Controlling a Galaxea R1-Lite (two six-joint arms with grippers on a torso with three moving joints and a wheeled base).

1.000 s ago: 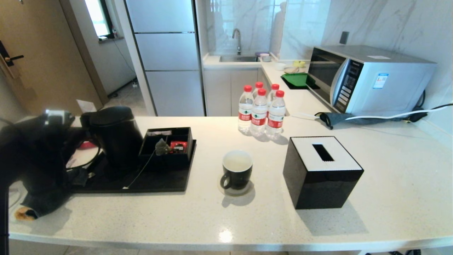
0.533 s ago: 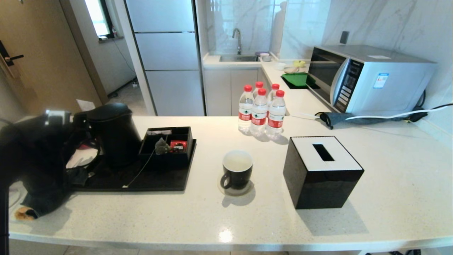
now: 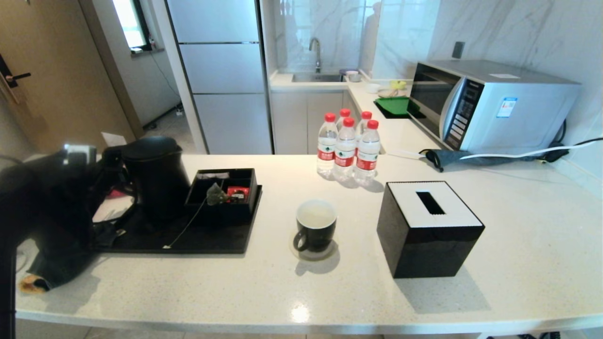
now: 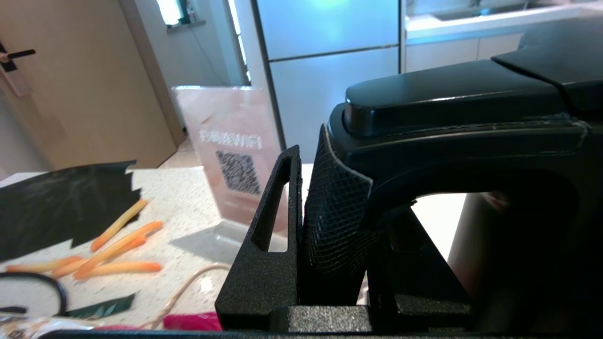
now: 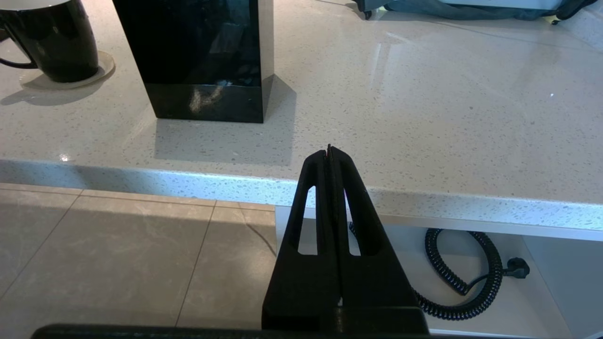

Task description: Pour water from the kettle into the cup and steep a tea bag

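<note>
The matte black kettle (image 3: 155,181) stands upright over the left part of the black tray (image 3: 198,242). My left gripper (image 3: 109,165) is shut on its loop handle. In the left wrist view the fingers (image 4: 275,221) press the handle's textured grip (image 4: 337,221) below the lid (image 4: 447,94). The black cup (image 3: 315,227) sits on a coaster at mid-counter empty, with a pale inside. The grey-green tea bag (image 3: 215,194) rests on the compartment box's edge, and its string trails down onto the tray. My right gripper (image 5: 329,151) is shut and empty, parked above the counter's height near its front edge.
A black tissue box (image 3: 428,228) stands right of the cup (image 5: 56,42). Several red-capped bottles (image 3: 346,148) are behind it, and a microwave (image 3: 490,106) is at the far right. The compartment box (image 3: 224,195) holds a red packet (image 3: 237,194). A WiFi sign (image 4: 231,150) and orange sticks (image 4: 118,245) lie left of the kettle.
The kettle has shifted slightly up and to the right with my left gripper on its handle. The cup, the tea bag and the right arm have not moved.
</note>
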